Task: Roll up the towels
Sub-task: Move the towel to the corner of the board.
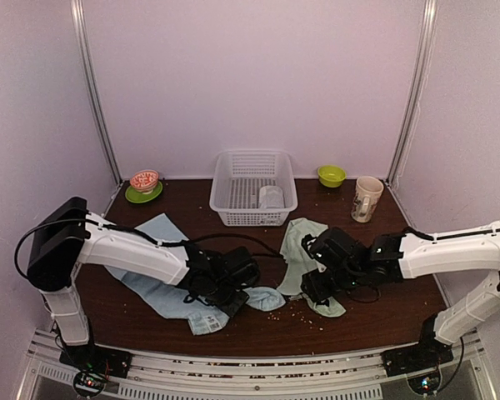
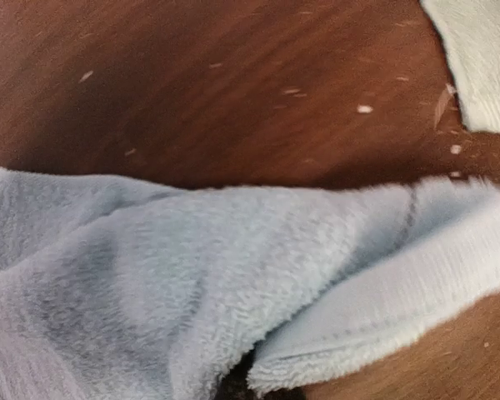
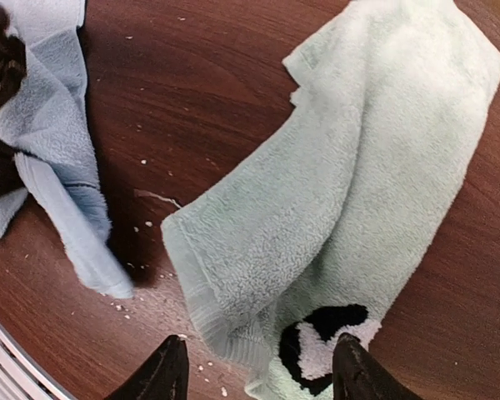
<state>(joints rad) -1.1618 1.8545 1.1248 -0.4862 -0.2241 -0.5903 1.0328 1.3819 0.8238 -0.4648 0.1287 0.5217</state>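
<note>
Pale green towel (image 3: 350,183), panda patch (image 3: 321,346) between spread right gripper (image 3: 260,337) fingers; light blue towel (image 3: 58,150) lies apart from it on wooden table (image 3: 217,83).

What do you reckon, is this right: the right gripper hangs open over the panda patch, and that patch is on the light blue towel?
Not quite. The right gripper does hang open over the panda patch, but that patch is on the pale green towel, not the light blue towel. The right wrist view shows it.

You have, 12 o'clock: white plastic lattice basket (image 1: 252,187) | 10 o'clock: red-patterned bowl (image 1: 144,178) on green plate (image 1: 132,197) | 1 o'clock: lime-green bowl (image 1: 332,175) | 2 o'clock: beige mug (image 1: 367,198)
</note>
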